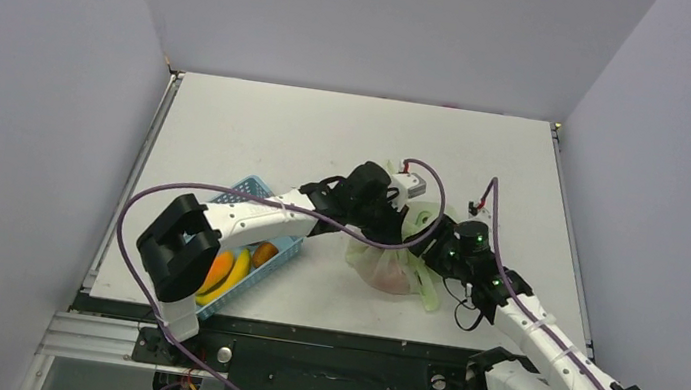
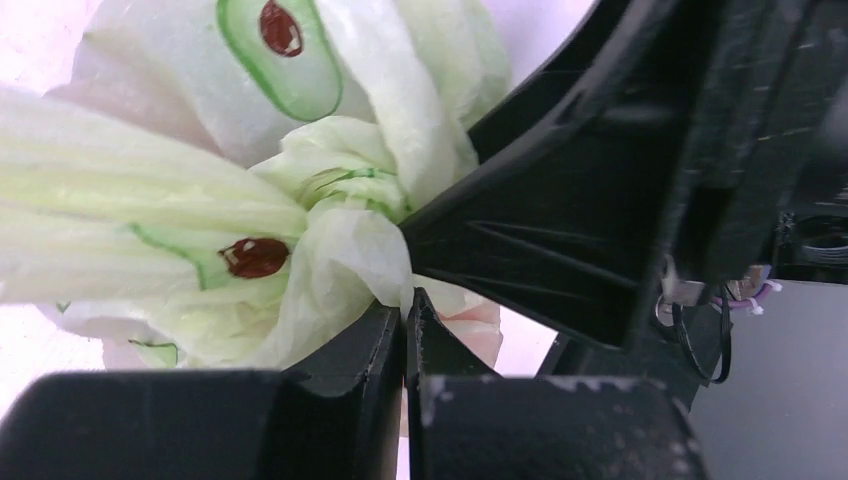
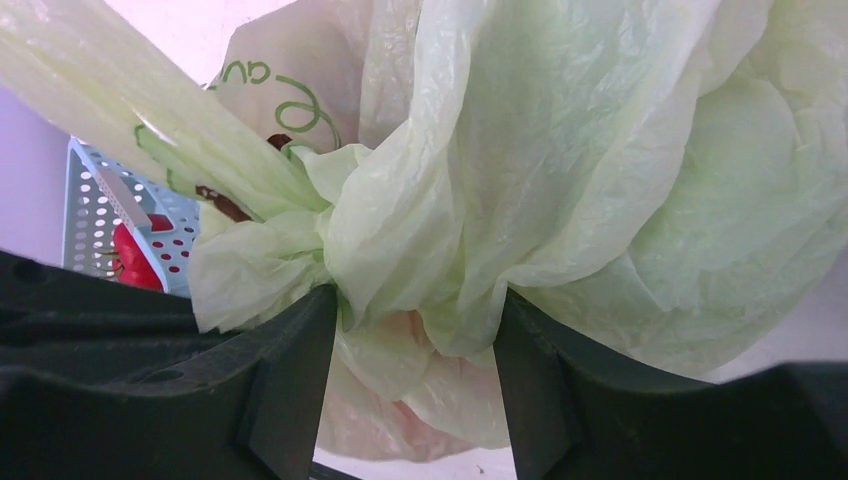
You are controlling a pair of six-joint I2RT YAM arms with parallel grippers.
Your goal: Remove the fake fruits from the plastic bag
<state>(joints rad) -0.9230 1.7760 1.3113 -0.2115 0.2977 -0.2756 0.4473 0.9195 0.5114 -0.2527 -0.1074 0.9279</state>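
The plastic bag (image 1: 391,262) lies tied on the table between both grippers, pale yellow-green with avocado prints. The fake fruits are inside it; only a pinkish-red shape (image 1: 393,276) shows through the film, also in the right wrist view (image 3: 440,400). My left gripper (image 1: 411,220) is shut, pinching a fold of bag film (image 2: 405,300) just beside the knot (image 2: 345,185). My right gripper (image 1: 427,251) has its jaws partly apart, straddling the bunched bag neck (image 3: 420,260), and both fingers (image 3: 290,380) touch the film.
A blue lattice basket (image 1: 287,244) stands left of the bag under the left arm, holding yellow bananas (image 1: 236,271) and an orange fruit (image 1: 219,267). The basket's wall (image 3: 90,200) and a red thing (image 3: 130,262) in it show in the right wrist view. Grey walls surround the table.
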